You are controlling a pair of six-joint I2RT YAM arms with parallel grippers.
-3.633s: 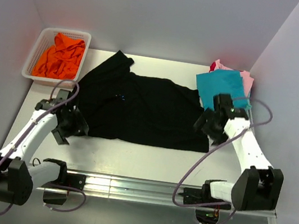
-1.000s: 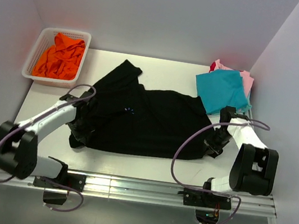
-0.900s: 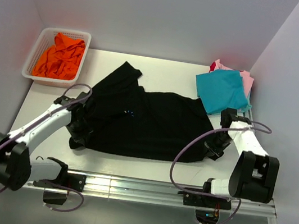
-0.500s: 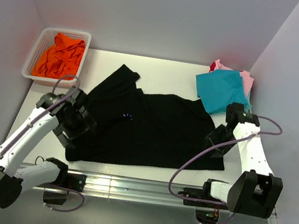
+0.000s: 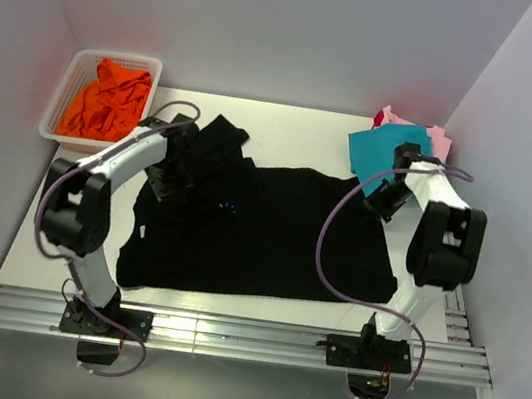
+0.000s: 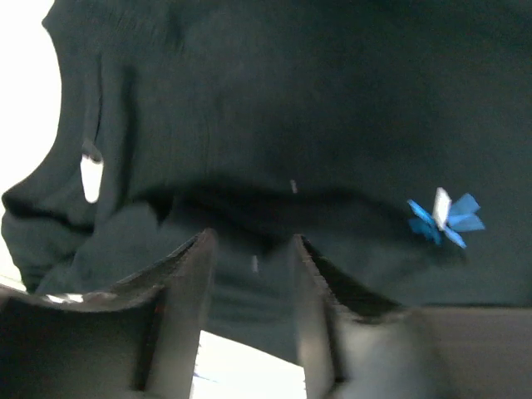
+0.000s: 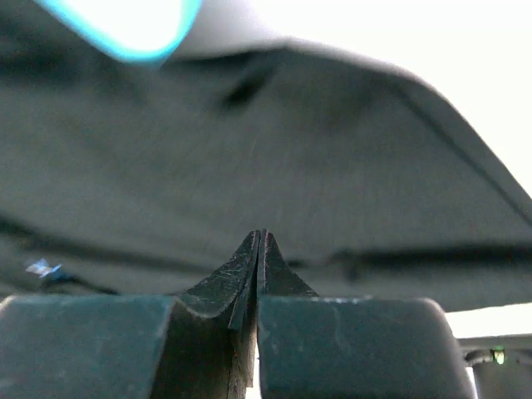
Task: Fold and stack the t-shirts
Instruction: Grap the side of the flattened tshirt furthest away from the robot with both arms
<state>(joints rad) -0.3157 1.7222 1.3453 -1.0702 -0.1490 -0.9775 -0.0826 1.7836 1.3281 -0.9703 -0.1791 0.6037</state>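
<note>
The black t-shirt now lies spread across the surface. A second ago it already lay mostly spread, with both claws down at its near corners; its near edge has since been drawn closer to the arms. Both claws have let go and swung to its far side. The left claw hovers over the shirt's far-left shoulder, fingers apart with black cloth showing between them and nothing pinched; the shirt's blue logo is close by. The right claw is pressed together on nothing at the shirt's far-right hem corner. The teal t-shirt lies just beyond that corner, and the orange t-shirt waits in the basket past the far-left sleeve. The flattening pull looks finished; the left sleeve is still rumpled and no fold has been made yet
</note>
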